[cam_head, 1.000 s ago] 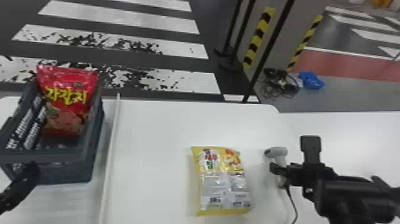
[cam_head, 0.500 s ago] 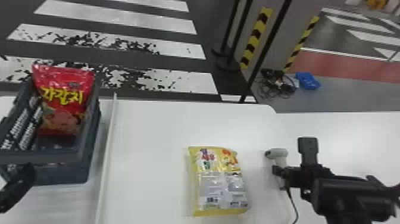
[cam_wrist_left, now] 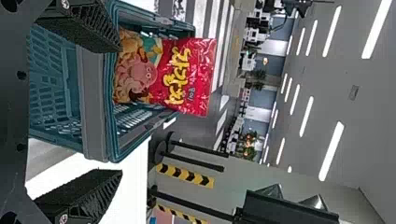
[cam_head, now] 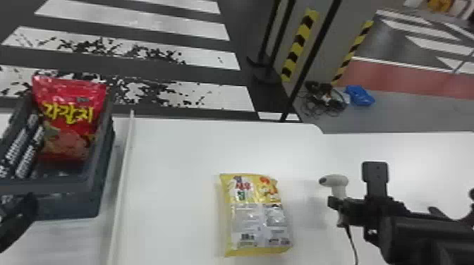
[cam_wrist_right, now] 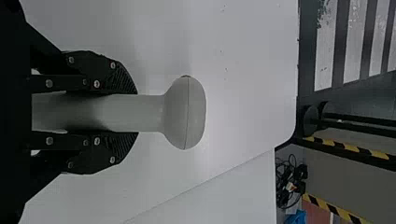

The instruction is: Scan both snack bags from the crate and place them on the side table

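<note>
My left gripper [cam_head: 17, 220] is at the near side of the dark crate [cam_head: 67, 208], at the lower left of the head view. The red snack bag [cam_head: 70, 119] stands upright in the crate. In the left wrist view my left gripper [cam_wrist_left: 109, 109] is open, the crate [cam_wrist_left: 93, 107] and red bag [cam_wrist_left: 187, 77] beyond its spread fingers. My right gripper [cam_head: 338, 209] holds the white scanner [cam_head: 335, 181] over the table; the right wrist view shows my right gripper [cam_wrist_right: 123, 113] shut on the handle of the scanner [cam_wrist_right: 184, 113]. The yellow snack bag [cam_head: 259, 215] lies flat on the white table.
A raised white strip [cam_head: 123, 176] runs between the crate and the yellow bag. The scanner's cable [cam_head: 351, 243] hangs toward the near edge. Beyond the white table [cam_head: 176, 151] stand black posts [cam_head: 310, 60], with cables [cam_head: 322, 98] and a blue item [cam_head: 359, 95] on the floor.
The head view has shifted slightly, so the crate and both bags appear a little further left. The right gripper keeps its hold on the scanner, and the yellow bag stays lying on the table.
</note>
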`<state>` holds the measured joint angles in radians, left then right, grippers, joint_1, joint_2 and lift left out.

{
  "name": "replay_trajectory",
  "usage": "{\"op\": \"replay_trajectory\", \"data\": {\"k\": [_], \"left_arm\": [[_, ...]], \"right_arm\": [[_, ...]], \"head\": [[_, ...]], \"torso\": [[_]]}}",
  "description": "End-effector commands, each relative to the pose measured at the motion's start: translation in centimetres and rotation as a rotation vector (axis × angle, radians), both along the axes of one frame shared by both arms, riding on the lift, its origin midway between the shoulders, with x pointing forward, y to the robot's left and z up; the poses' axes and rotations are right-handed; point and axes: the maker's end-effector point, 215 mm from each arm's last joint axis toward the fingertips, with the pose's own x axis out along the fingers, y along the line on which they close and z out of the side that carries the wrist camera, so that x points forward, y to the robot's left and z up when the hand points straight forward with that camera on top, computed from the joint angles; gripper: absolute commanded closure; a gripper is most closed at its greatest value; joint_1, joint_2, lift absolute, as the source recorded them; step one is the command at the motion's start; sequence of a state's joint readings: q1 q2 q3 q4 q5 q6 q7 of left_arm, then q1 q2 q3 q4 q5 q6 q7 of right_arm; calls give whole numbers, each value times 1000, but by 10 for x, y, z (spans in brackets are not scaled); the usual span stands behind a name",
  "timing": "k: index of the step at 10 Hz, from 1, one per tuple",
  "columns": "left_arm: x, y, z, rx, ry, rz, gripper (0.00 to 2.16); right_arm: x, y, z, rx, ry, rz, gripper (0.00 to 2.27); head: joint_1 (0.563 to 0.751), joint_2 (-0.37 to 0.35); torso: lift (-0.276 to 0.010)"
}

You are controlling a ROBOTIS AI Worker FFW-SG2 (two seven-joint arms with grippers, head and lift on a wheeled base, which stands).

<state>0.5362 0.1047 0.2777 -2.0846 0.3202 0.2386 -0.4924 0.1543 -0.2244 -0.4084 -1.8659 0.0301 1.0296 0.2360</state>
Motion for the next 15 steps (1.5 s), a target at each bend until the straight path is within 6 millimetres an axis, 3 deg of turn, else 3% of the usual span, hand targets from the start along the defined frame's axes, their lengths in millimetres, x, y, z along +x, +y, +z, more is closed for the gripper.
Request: {"op": "replay_trajectory", "data": {"k": [1, 3, 5, 8, 11, 15], "left_arm": [[2, -1, 2, 2, -5, -5, 73], [4, -4, 4, 1, -9, -10, 73], [4, -3, 4, 0, -9, -12, 73], [3, -3, 3, -10, -6, -11, 73], [3, -2, 1, -21, -4, -8, 73], [2, -1, -5, -24, 7, -6, 73]], "right_arm": [[-26, 20, 18, -5, -4, -5, 2256], [-65, 56, 32, 29, 42, -19, 2260], [-103, 97, 27, 81, 131, -21, 2260], [-141, 145, 29, 82, 214, -9, 2260], [-140, 180, 54, 41, 176, 58, 2260], [-142, 218, 71, 7, 147, 124, 2260]], "head": [[695, -293], [695, -277], [695, -240], [695, -180], [695, -116], [695, -41]], "torso": [[-95], [-95], [-95], [-95], [-95], [-95]]}}
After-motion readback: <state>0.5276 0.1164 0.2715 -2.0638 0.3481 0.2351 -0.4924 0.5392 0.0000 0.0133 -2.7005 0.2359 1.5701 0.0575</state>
